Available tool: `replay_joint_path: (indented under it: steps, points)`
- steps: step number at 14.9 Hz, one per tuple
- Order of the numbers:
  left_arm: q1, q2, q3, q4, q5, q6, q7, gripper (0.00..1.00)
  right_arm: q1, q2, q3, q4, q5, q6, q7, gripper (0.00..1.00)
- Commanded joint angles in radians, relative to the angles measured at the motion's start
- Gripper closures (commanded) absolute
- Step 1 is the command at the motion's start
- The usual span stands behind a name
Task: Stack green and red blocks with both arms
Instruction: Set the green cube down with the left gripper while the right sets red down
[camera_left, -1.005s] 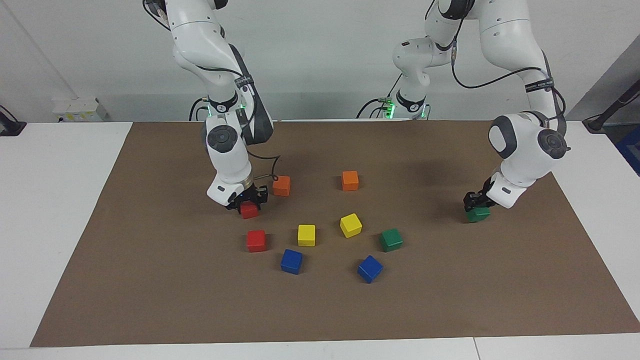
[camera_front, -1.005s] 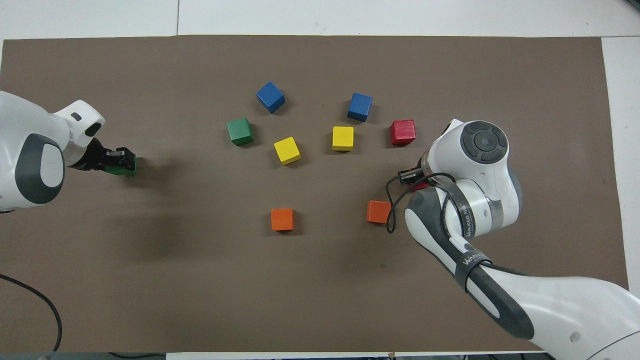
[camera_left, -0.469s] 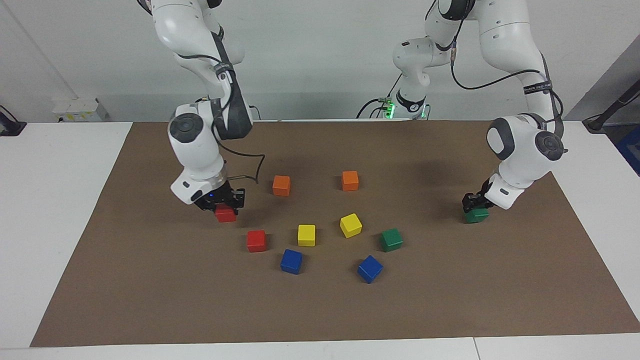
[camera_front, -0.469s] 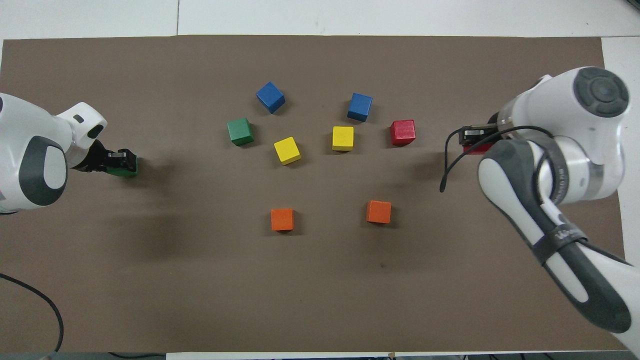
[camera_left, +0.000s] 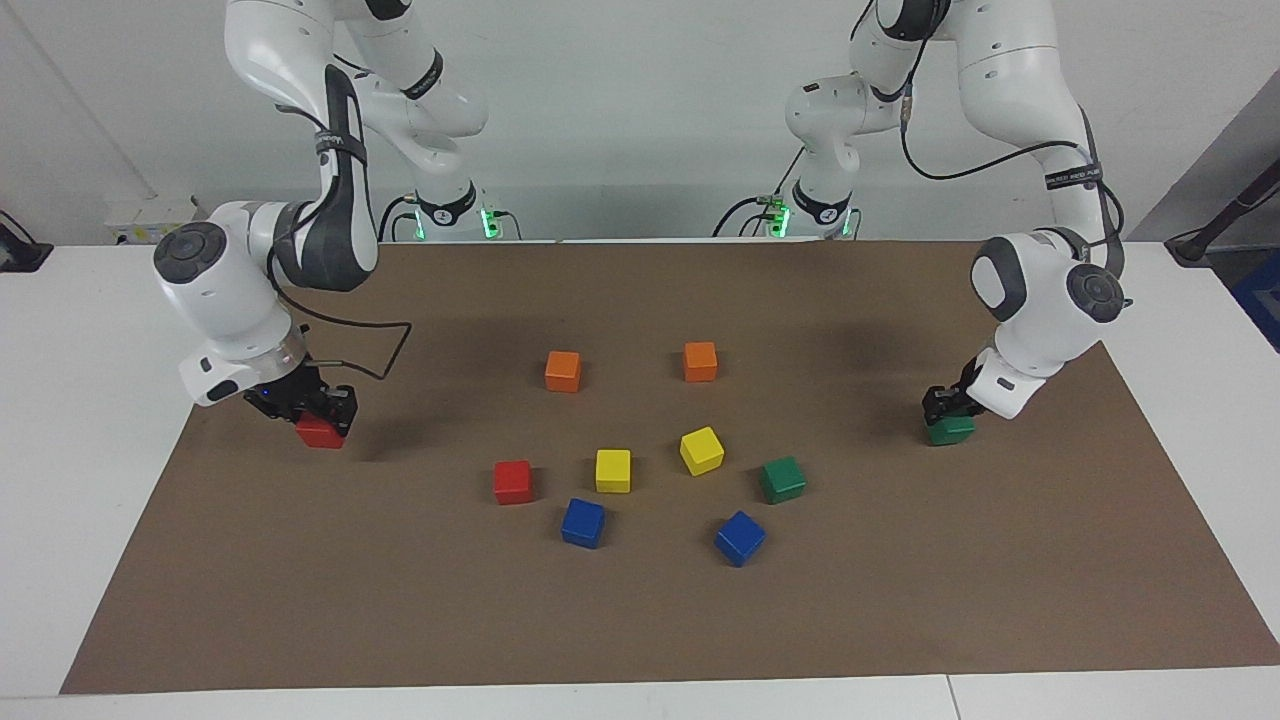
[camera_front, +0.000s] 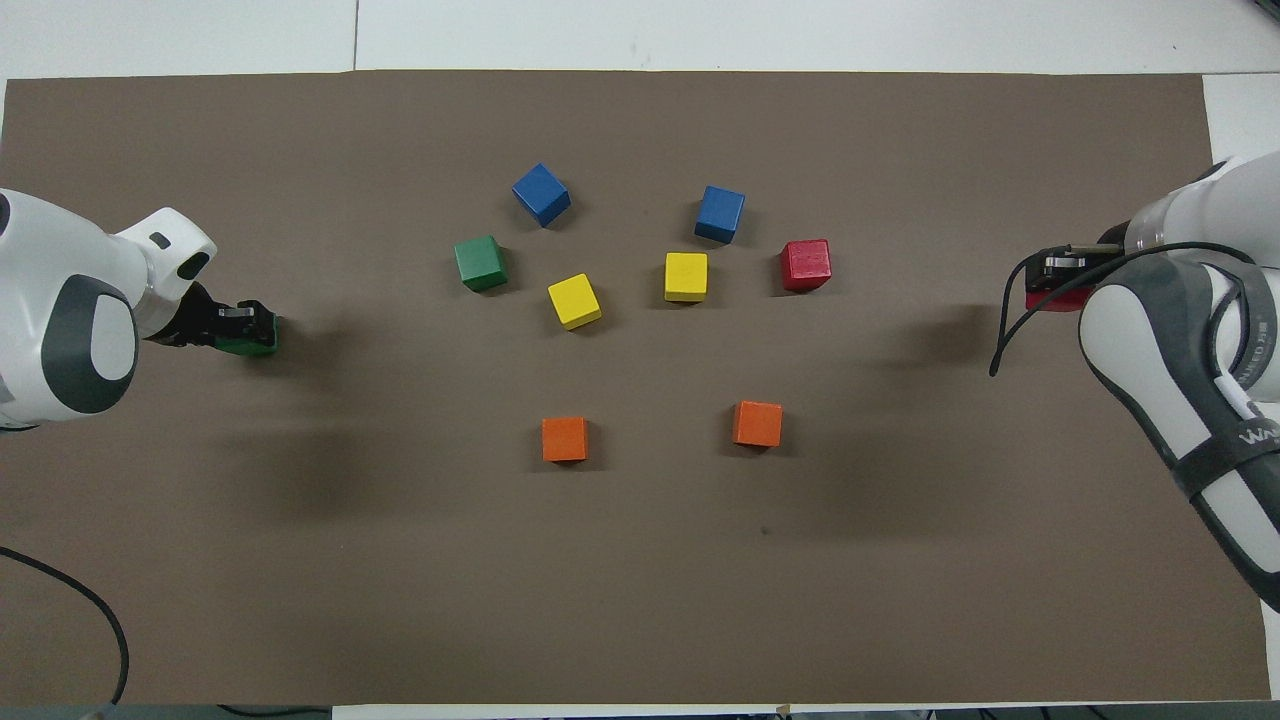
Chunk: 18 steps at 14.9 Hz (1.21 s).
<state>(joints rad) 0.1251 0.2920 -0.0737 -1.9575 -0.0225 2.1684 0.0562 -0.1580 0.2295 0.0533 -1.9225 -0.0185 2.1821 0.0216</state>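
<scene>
My right gripper (camera_left: 322, 412) is shut on a red block (camera_left: 320, 432) and holds it low over the brown mat near the right arm's end of the table; both show in the overhead view, the gripper (camera_front: 1058, 272) and the block (camera_front: 1056, 299). My left gripper (camera_left: 945, 405) is shut on a green block (camera_left: 950, 429) at mat level near the left arm's end, also seen in the overhead view (camera_front: 250, 342). A second red block (camera_left: 512, 481) and a second green block (camera_left: 781, 479) sit loose on the mat among the middle cubes.
Two orange cubes (camera_left: 563, 370) (camera_left: 700, 361) lie nearer to the robots. Two yellow cubes (camera_left: 613, 470) (camera_left: 702, 450) sit between the loose red and green blocks. Two blue cubes (camera_left: 583, 522) (camera_left: 740, 537) lie farthest out. The brown mat (camera_left: 640, 620) covers the table.
My right gripper has carried the red block from beside an orange cube out toward the right arm's end of the mat. My left gripper with the green block has barely moved.
</scene>
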Motion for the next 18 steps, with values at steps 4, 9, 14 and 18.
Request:
replay_joint_path:
  steps: [4, 9, 14, 18]
  points:
    - [-0.009, -0.010, 0.009, -0.021, -0.001, 0.028, 0.005, 1.00, 0.002, 0.016, 0.013, -0.055, 0.002, 0.084, -0.095, 1.00]
    - [-0.009, -0.010, 0.009, -0.021, -0.001, 0.025, 0.004, 1.00, 0.009, 0.019, 0.013, -0.065, 0.002, 0.096, -0.144, 1.00]
    - [-0.004, -0.011, 0.011, -0.021, -0.001, 0.016, -0.038, 1.00, 0.011, 0.025, 0.013, -0.093, -0.001, 0.139, -0.185, 1.00]
    - [-0.007, -0.011, 0.011, -0.023, -0.001, 0.022, -0.050, 1.00, 0.009, 0.036, 0.013, -0.105, -0.001, 0.171, -0.204, 1.00]
